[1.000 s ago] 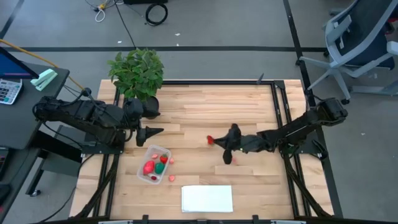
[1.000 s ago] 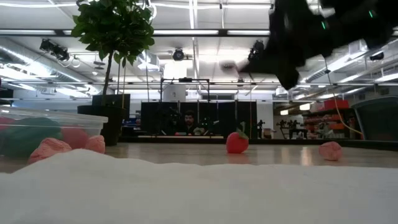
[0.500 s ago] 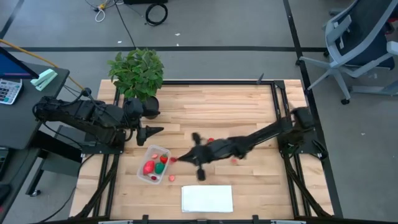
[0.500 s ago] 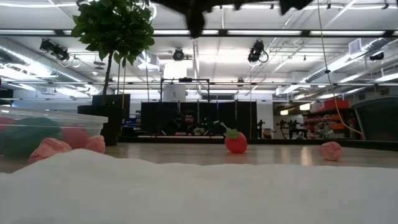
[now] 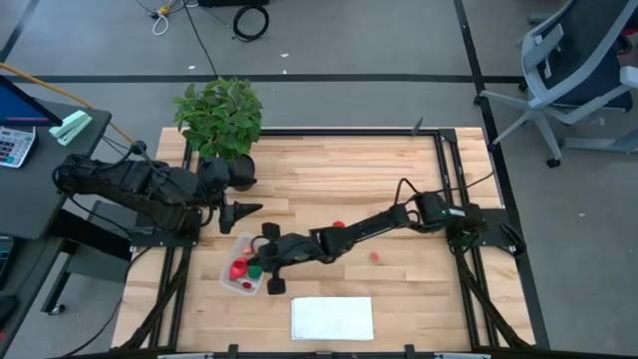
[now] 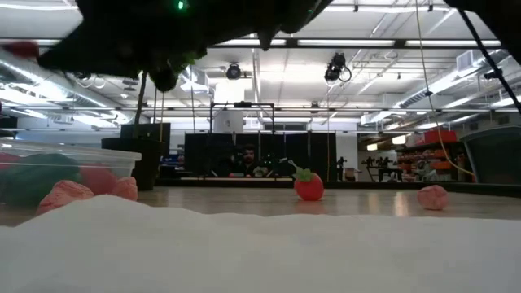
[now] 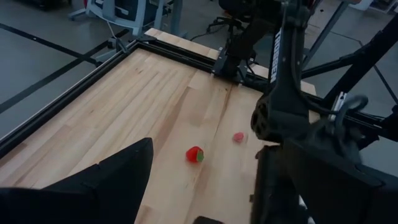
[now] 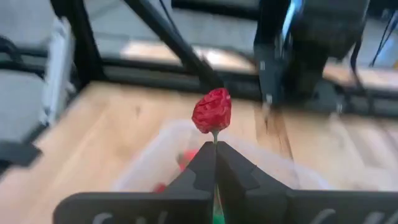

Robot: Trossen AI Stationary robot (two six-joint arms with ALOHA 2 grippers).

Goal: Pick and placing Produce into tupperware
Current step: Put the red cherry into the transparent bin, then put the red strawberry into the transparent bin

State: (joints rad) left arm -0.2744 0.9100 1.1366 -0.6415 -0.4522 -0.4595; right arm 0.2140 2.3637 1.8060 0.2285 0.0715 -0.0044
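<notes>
My right arm reaches across the table, and my right gripper is above the clear tupperware, shut on a red, bumpy, berry-like piece. Red and green pieces lie in the tub. A red strawberry-like piece and a pink piece rest on the wood. My left gripper waits open just beyond the tub's far side, near the plant pot. My right gripper pinches the thin dark stem of the red berry-like piece between its two fingertips. The piece stands at the free end of the stem, beyond the fingertips, lifted clear over the tub's open top.
A leafy potted plant stands at the table's far left corner. A flat white sheet lies at the near edge. Two pink pieces lie beside the tub in the low view. Bare wood spreads over the table's far and right parts.
My right arm has swept from the table's middle toward the left edge, stretching out until its gripper stands over the tupperware with the red piece still in its shut fingers. The strawberry-like piece and the pink piece stay on the wood.
</notes>
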